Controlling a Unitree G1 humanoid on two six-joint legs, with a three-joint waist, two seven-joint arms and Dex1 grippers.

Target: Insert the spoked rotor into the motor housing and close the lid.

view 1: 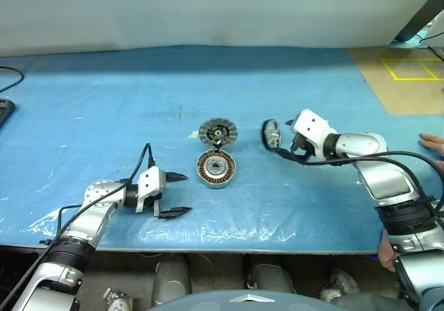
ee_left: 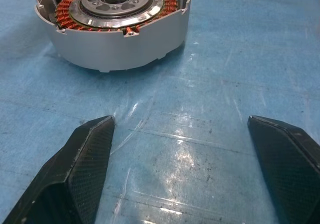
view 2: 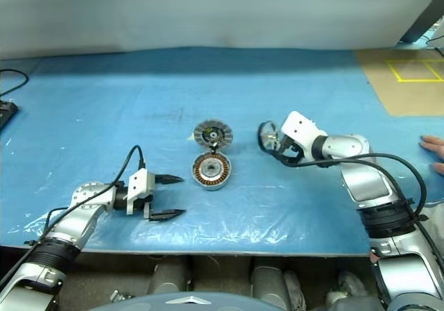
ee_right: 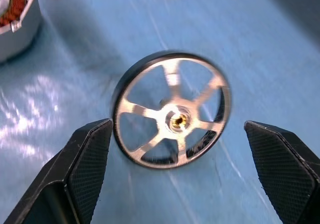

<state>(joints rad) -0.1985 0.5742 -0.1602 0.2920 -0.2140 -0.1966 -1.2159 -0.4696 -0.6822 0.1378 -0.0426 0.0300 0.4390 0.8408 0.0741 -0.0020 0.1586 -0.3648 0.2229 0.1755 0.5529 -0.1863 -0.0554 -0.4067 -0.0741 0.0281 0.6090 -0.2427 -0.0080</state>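
The motor housing [view 1: 216, 168] lies open at the table's middle, its copper windings facing up. The ribbed lid [view 1: 217, 132] lies flat just behind it, joined at the edge. The spoked rotor [view 1: 270, 134] stands tilted on its edge to the right of the lid. In the right wrist view the rotor [ee_right: 172, 111] turns its shiny face to the camera, between the wide-apart fingers. My right gripper [view 1: 277, 139] is open right behind it; I cannot tell whether a finger touches the rim. My left gripper [view 1: 179, 194] is open and empty, low over the table left of the housing [ee_left: 120, 44].
A person's hand [view 1: 433, 144] rests on the table at the far right. A brown board with yellow tape [view 1: 409, 75] lies at the back right. A black cable [view 1: 10, 82] runs along the far left. The blue sheet has wrinkled plastic along the front edge.
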